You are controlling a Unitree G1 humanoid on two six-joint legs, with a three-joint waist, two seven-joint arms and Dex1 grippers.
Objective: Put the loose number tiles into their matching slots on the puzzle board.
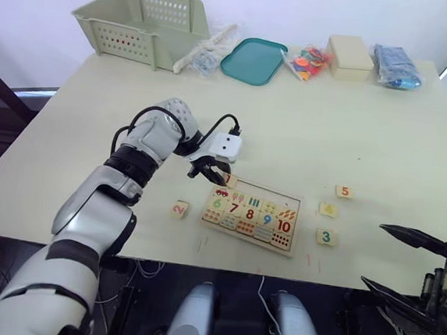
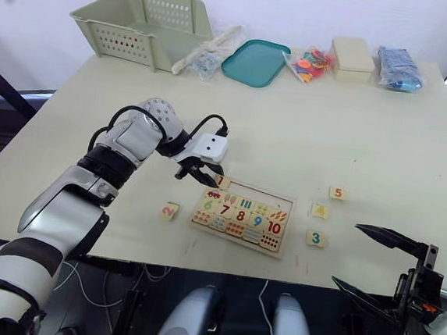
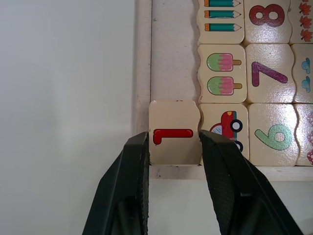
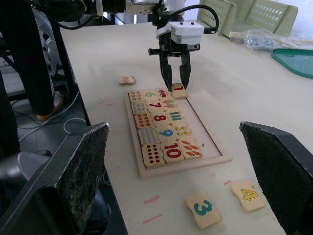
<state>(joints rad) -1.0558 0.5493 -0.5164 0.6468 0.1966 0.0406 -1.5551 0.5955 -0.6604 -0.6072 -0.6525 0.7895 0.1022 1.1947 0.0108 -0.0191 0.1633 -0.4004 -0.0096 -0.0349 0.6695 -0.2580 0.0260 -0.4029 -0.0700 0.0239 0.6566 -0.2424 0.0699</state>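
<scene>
Tile 1 point(image 3: 174, 138): in the board's point(image 1: 251, 214) corner slot, slightly askew | my left fingers point(image 3: 131, 166) flank its 2 side edges, barely parted | light, rigid, smooth wood; pinch the edges | right fingers point(image 4: 274, 166) wide, empty.

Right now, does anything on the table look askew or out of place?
Yes: the pale-wood tile printed with a red 1 sits tilted on the wooden puzzle board's corner rim rather than flat in its slot, with the left gripper's jaws either side of it.
</scene>
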